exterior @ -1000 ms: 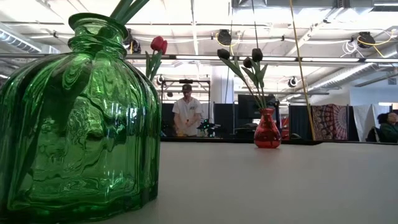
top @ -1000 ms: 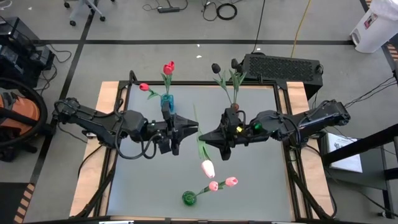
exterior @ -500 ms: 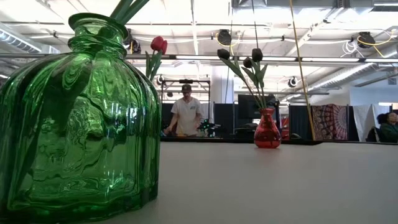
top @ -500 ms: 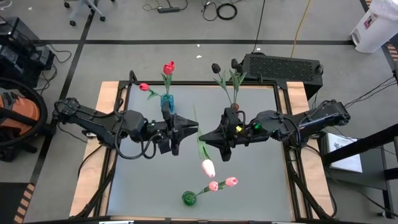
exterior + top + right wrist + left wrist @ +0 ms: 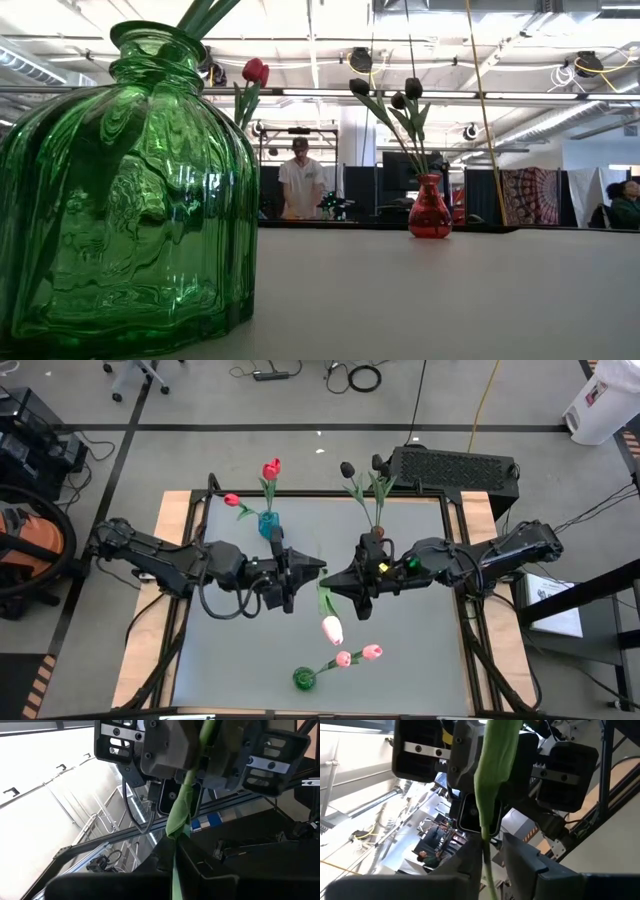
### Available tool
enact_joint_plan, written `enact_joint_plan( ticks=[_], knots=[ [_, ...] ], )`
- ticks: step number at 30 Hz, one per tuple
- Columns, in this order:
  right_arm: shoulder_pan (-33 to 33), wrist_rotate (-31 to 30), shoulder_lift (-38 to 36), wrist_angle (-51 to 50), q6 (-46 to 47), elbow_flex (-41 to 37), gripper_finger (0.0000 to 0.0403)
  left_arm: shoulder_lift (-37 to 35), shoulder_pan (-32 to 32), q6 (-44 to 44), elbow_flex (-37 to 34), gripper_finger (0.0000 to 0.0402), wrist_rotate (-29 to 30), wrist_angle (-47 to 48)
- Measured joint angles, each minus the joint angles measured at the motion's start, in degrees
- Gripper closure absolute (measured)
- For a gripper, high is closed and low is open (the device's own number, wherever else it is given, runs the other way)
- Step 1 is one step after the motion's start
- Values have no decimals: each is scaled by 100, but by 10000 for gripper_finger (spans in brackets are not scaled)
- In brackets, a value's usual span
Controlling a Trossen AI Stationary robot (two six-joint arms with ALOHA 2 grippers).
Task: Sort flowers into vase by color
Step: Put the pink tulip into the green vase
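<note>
A pink tulip (image 5: 333, 629) is held in the air over the table's middle, and my right gripper (image 5: 328, 578) is shut on its green stem. My left gripper (image 5: 318, 568) faces it from the left. It is open, with its fingers on either side of that stem (image 5: 485, 851); I cannot tell whether they touch it. Two pink tulips (image 5: 357, 655) stand in the green vase (image 5: 303, 678) near the front edge. Red tulips (image 5: 271, 468) stand in a blue vase (image 5: 268, 522). Black tulips (image 5: 347, 468) stand in a red vase (image 5: 377, 533). My right gripper pinches the pink tulip's stem (image 5: 174, 851) between its two fingers, just past a green leaf (image 5: 181, 810). The fingers come level from the table's right and lie across the stem. The tulip is lifted clear of the table, its pink head toward the near edge.
A black perforated box (image 5: 455, 468) sits at the table's far right corner. Bare grey tabletop (image 5: 410, 630) lies between the vases. Beyond the table the low view shows a person (image 5: 298, 185) standing in the room.
My left gripper has moved toward the table's right, up to the held tulip, so its fingers now stand around the stem. My right gripper and the tulip have kept still.
</note>
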State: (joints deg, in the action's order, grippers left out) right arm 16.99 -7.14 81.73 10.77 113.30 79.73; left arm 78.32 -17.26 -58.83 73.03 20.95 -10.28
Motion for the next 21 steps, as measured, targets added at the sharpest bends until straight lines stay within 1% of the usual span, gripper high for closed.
enact_joint_plan(
  ticks=[7, 10, 16, 21],
  knots=[
    [0, 2, 2, -5, -117, -3, 402, 16, 0, 0, 0, 374, 34, -48],
    [0, 4, 2, 2, -163, -3, 402, 16, 0, 0, 0, 392, 59, -126],
    [-1, -5, 2, 8, -571, -3, 397, 16, -2, -2, 0, 394, 156, -142],
    [-5, -37, 2, 22, -967, -3, 368, 20, -38, -2, 0, 394, 456, -132]
  ],
)
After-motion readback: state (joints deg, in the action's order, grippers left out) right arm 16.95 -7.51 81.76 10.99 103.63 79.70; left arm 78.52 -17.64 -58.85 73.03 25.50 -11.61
